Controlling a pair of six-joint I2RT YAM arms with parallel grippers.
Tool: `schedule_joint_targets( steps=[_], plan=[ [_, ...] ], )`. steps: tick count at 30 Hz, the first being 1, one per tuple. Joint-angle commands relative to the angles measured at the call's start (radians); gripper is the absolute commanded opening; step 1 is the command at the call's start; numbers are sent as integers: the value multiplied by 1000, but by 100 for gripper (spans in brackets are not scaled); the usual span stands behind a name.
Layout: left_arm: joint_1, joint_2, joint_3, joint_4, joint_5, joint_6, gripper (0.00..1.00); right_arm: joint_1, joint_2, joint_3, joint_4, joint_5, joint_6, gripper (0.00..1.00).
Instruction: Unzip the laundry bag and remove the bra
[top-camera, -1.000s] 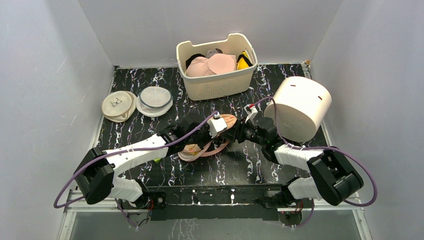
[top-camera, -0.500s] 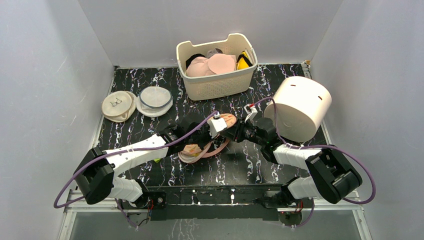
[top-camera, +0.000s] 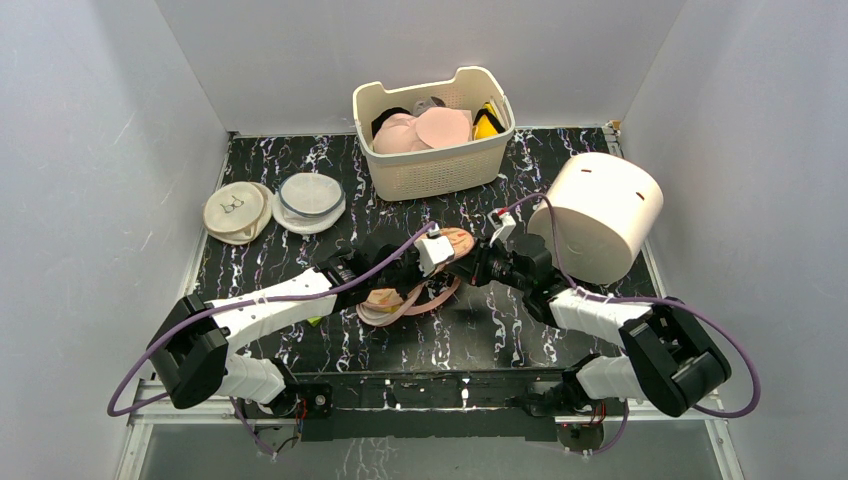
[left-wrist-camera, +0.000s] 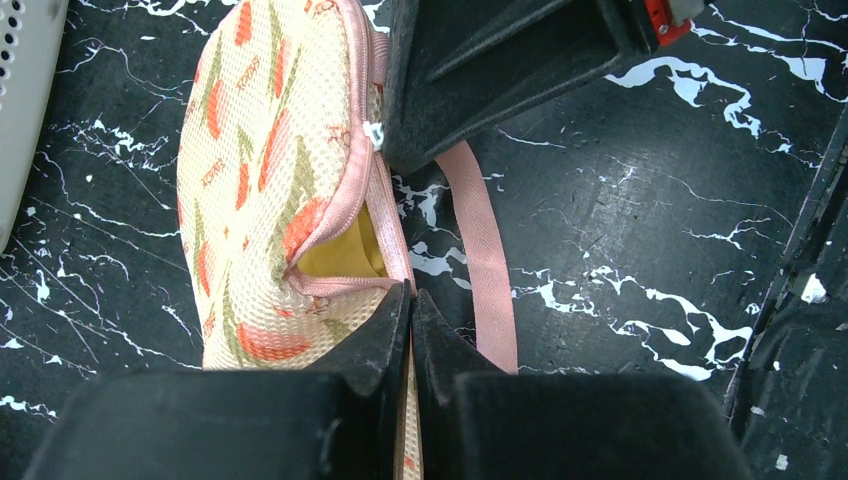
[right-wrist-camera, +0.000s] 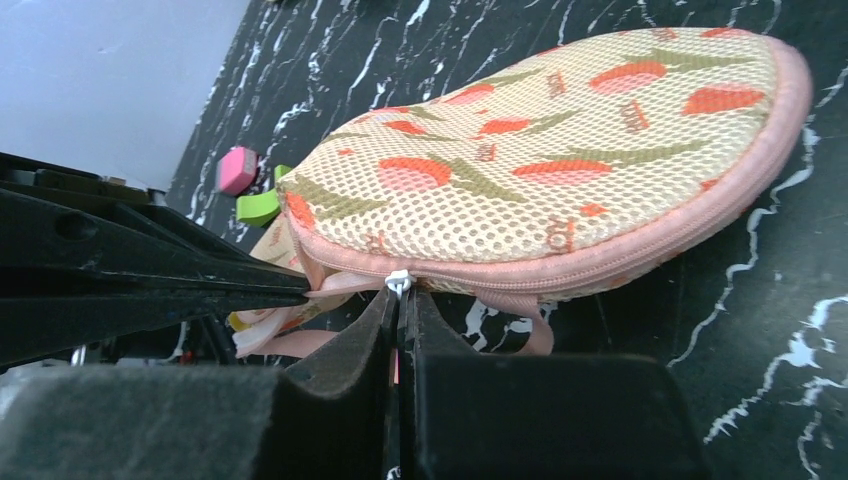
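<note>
The laundry bag is a peach mesh pouch with red-orange print and pink edging, lying mid-table. My left gripper is shut on the bag's pink zipper edge. The zipper is partly open there, and mustard-yellow bra fabric shows in the gap. My right gripper is shut on the white zipper pull at the bag's pink seam. The two grippers face each other across the bag. A pink loop lies on the table beside it.
A cream slotted basket with pale pink cups stands at the back. Two round mesh discs lie at back left. A large cream cylinder sits at right. Small pink and green blocks lie left of the bag.
Almost nothing has moved. The right arm's elbow has shifted slightly, and both grippers stay on the bag.
</note>
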Motion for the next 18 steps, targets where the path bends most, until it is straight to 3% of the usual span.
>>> schedule_joint_targets(
  steps=[1, 8, 13, 14, 18],
  plan=[
    [-2, -47, 15, 5, -20, 19, 0, -3, -54, 59, -102, 113, -124, 0],
    [-1, -59, 8, 3, -51, 33, 0, -4, -73, 111, -290, 302, -287, 0],
    [-2, -52, 11, -4, -53, 39, 0, -4, -85, 147, -361, 332, -355, 0],
    [-1, -47, 14, -9, -52, 41, 1, -4, -90, 150, -362, 307, -367, 0],
    [-1, -39, 19, -13, -51, 34, 23, -2, -105, 145, -331, 176, -391, 0]
  ],
)
